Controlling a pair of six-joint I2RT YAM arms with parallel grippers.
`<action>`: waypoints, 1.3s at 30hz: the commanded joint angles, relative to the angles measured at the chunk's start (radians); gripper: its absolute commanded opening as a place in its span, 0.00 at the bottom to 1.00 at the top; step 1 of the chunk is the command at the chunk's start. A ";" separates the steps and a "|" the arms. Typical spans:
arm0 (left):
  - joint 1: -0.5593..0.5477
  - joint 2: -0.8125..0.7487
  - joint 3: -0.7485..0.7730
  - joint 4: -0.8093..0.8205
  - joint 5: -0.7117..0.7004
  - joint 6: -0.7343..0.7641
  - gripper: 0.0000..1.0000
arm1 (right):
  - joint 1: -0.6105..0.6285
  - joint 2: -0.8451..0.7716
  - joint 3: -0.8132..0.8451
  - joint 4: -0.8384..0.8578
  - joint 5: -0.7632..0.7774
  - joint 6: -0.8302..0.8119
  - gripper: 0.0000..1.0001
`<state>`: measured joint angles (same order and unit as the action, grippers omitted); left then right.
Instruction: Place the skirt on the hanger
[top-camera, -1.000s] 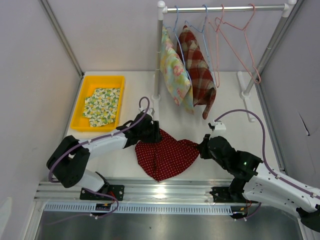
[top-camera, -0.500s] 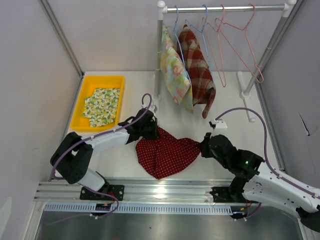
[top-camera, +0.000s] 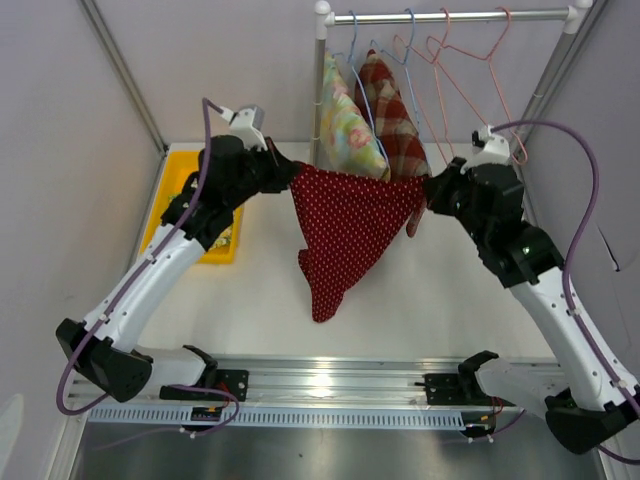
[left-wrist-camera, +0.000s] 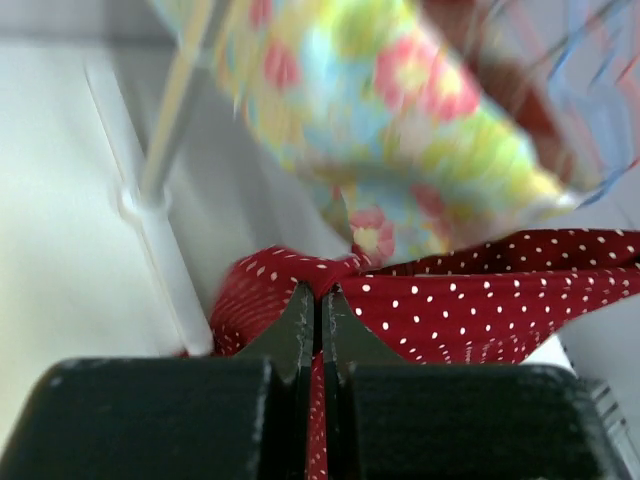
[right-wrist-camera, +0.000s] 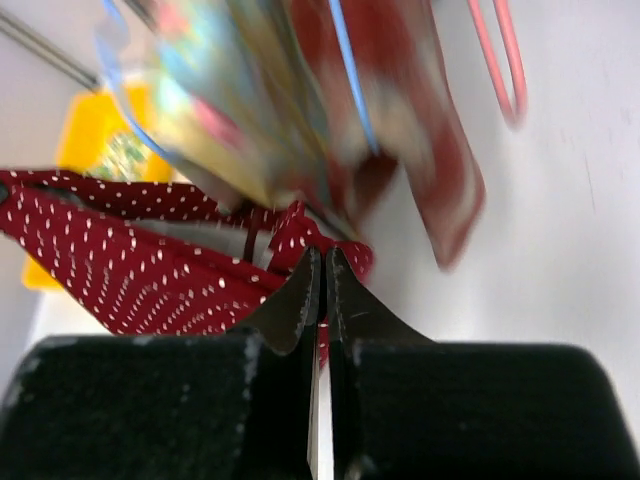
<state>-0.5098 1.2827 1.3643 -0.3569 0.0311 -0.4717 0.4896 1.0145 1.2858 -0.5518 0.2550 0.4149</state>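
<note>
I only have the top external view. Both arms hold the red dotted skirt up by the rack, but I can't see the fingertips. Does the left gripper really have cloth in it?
Observer: Yes. On its wrist camera the left gripper is shut, with a bunched fold of the red skirt pinched at the tips.
Operator: And the right?
Observer: The right gripper is shut too, with skirt fabric squeezed between its tips and spreading left.
Operator: Any hanger in its frame?
Observer: A pink hanger shows up and to the right, past the checked garment.
</note>
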 joint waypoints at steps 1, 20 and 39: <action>0.077 0.024 0.117 -0.083 -0.054 0.082 0.00 | -0.072 0.068 0.186 0.009 -0.039 -0.093 0.00; -0.048 -0.488 -0.840 0.150 -0.026 -0.315 0.00 | 0.007 -0.414 -0.560 -0.105 -0.151 0.280 0.00; -0.243 -0.557 -1.019 0.107 -0.132 -0.413 0.48 | 0.159 -0.524 -0.786 -0.181 -0.076 0.458 0.57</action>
<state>-0.7448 0.7395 0.2977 -0.2070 -0.0669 -0.9100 0.6346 0.4717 0.4919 -0.7227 0.1215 0.8429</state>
